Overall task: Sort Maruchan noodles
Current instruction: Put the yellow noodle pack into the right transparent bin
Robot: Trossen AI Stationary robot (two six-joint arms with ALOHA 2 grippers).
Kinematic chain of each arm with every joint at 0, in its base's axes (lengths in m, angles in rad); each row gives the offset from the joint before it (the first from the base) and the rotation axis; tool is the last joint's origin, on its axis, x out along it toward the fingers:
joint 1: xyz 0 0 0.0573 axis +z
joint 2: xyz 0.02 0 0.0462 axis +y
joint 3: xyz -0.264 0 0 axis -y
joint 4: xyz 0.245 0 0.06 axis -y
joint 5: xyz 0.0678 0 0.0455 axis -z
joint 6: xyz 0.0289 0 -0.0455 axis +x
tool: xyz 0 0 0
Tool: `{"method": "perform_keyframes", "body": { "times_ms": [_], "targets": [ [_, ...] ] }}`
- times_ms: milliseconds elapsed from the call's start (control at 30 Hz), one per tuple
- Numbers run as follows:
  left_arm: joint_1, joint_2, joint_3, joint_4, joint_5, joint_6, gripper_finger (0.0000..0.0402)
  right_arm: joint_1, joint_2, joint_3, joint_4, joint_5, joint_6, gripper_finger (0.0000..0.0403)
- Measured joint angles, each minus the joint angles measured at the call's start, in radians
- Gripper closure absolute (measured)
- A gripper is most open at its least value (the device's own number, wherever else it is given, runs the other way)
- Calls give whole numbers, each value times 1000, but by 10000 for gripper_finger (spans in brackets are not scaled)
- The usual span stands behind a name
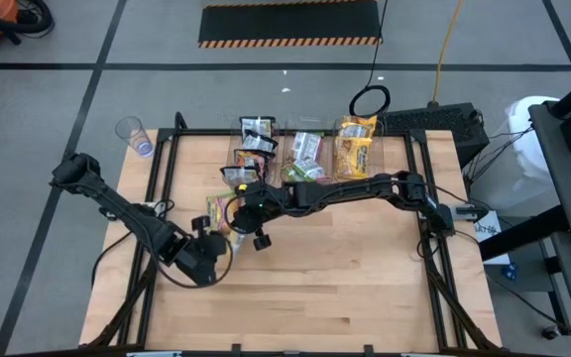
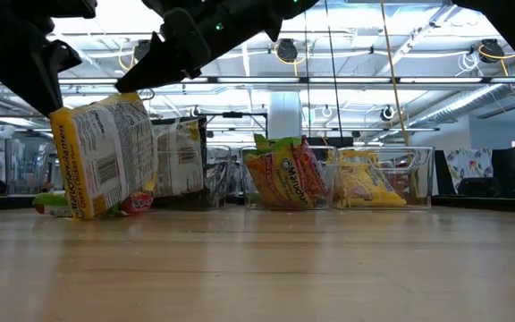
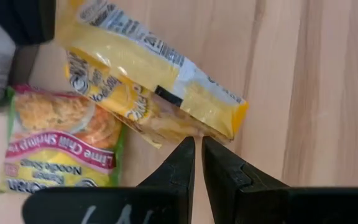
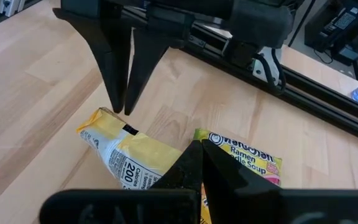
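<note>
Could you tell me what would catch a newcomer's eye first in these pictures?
Most striking is the yellow noodle packet standing tilted on edge near the table's left-middle, pinched at its corner by the right hand. The shut left hand hovers close to it and a green-edged packet lying flat beside it. Along the far edge, clear bins hold sorted packets.

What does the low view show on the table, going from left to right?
Yellow noodle packet tilted up on edge → pale packet behind it → clear bin with green-edged packets → clear bin with yellow packets.
</note>
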Motion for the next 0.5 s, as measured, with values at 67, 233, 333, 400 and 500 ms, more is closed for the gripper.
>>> {"method": "perform_keyframes", "body": {
  "times_ms": [67, 233, 333, 400, 500],
  "targets": [
    [0, 0, 0, 0, 7, -40, 364, 0, 0, 0, 0, 0, 0, 403],
    [0, 0, 0, 41, 92, -90, 364, 0, 0, 0, 0, 0, -1, 403],
    [0, 0, 0, 91, 126, -93, 364, -1, 0, 0, 0, 0, -2, 403],
    [0, 0, 0, 108, 126, -93, 364, -3, 0, 0, 0, -1, -2, 403],
    [0, 0, 0, 106, 126, -96, 364, -6, 0, 0, 0, -1, -2, 403]
  ]
}}
